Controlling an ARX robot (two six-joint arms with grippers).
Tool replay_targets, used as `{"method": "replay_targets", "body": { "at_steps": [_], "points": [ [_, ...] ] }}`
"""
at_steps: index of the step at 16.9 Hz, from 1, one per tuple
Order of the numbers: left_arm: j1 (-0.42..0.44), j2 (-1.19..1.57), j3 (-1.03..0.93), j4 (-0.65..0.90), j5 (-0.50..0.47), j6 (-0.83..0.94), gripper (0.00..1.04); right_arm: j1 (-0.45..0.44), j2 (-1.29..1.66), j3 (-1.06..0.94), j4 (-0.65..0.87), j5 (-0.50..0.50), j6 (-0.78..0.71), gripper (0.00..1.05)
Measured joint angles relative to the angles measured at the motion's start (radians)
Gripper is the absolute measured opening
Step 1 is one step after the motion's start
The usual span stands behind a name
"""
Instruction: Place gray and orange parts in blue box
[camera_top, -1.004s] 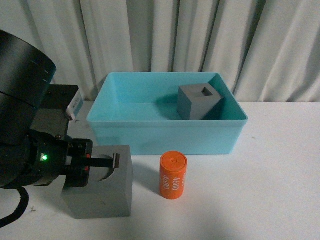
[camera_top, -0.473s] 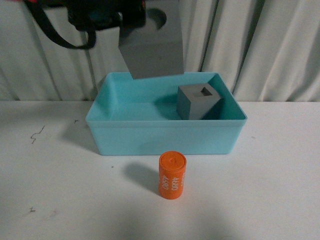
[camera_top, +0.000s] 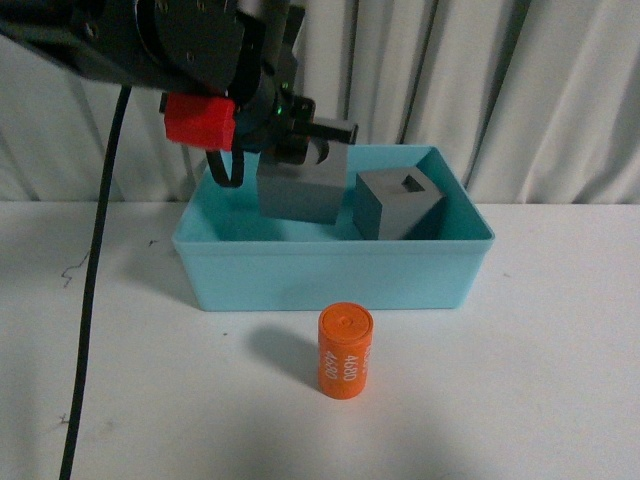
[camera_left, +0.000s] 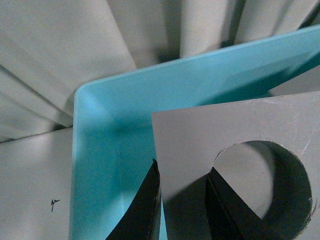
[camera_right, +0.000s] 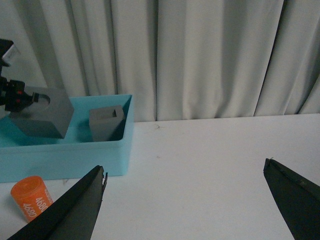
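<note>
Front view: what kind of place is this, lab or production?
Probably a lab test bench, not production: plain white table, curtain backdrop, and only staged props: a box, an orange cylinder, a gray cube in the left gripper.

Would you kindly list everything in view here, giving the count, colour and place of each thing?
Cube with round recess: one, gray, held over the left half of the box; contact with the floor cannot be told.
Cube with rectangular recess: one, gray, tilted, in the right half of the box.
Cylinder: one, orange with white lettering, upright on the table in front of the box.
Box: one, turquoise-blue, on the table near the curtain.
Table: one, white.
Curtain: one, pale, behind the table.
Cable: one, black, hanging at the left.
Left gripper: black, clamped on the round-recess cube's wall.
Right gripper: black, open above the table.
</note>
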Motion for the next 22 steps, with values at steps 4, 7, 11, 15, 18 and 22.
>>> {"method": "replay_targets", "body": {
  "at_steps": [4, 7, 11, 15, 18, 22],
  "points": [
    [0.041, 0.062, 0.016, -0.007, -0.012, 0.024, 0.2, 0.0, 0.0, 0.0, 0.0, 0.0, 0.0, 0.98],
    [0.05, 0.066, 0.037, -0.005, -0.013, 0.027, 0.2, 0.0, 0.0, 0.0, 0.0, 0.0, 0.0, 0.98],
    [0.067, 0.013, -0.029, -0.061, 0.03, -0.043, 0.76, 0.0, 0.0, 0.0, 0.0, 0.0, 0.0, 0.98],
    [0.007, -0.464, -0.343, -0.087, 0.289, -0.294, 0.98, 0.0, 0.0, 0.0, 0.0, 0.0, 0.0, 0.98],
    [-0.065, -0.949, -0.716, -0.185, 0.397, -0.407, 0.98, 0.0, 0.0, 0.0, 0.0, 0.0, 0.0, 0.98],
    [-0.018, -1.213, -0.986, -0.229, 0.348, -0.445, 0.98, 0.0, 0.0, 0.0, 0.001, 0.0, 0.0, 0.98]
  ]
}}
